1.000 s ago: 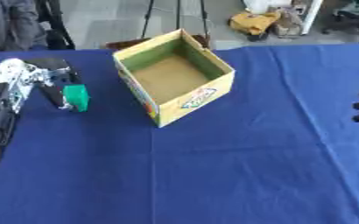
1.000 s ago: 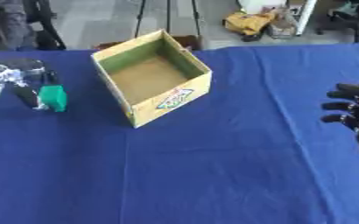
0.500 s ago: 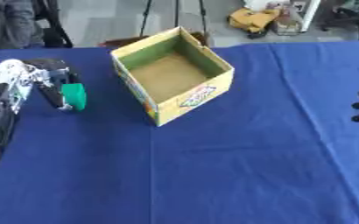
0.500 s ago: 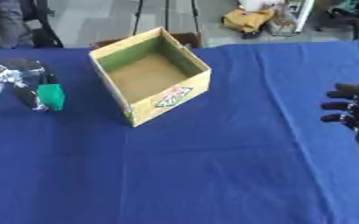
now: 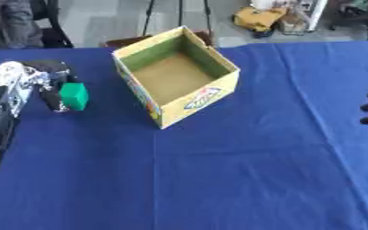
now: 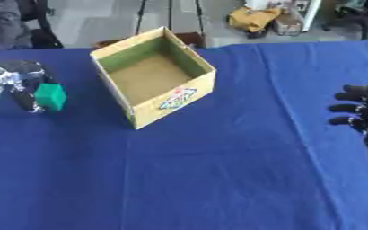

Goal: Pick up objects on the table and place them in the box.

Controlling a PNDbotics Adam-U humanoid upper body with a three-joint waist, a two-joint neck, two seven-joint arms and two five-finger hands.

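Grey floor (image 5: 101, 18) beyond; tripod legs (image 5: 149, 13); perhaps a yellow bag (image 5: 259, 19).

A box (image 5: 175, 78) is sitting open-topped on the table (image 5: 242, 179), toward its far side and left of centre. To the box's left, near the table's left edge, the left hand (image 5: 30, 83) is holding a block (image 5: 74, 96) between its fingers. The right hand (image 6: 364, 110) is sitting well apart at the right edge.

Matt blue cloth is covering the bench (image 5: 242, 170), creasing softly. The box (image 5: 176, 74) is showing dull yellow cardboard outside, green walls and a brown floor inside. The green block (image 5: 74, 95) is looking smooth, plastic-like. The left hand (image 5: 14, 87) is gleaming silver metal; the right hand (image 6: 364, 112) is looking matt black.
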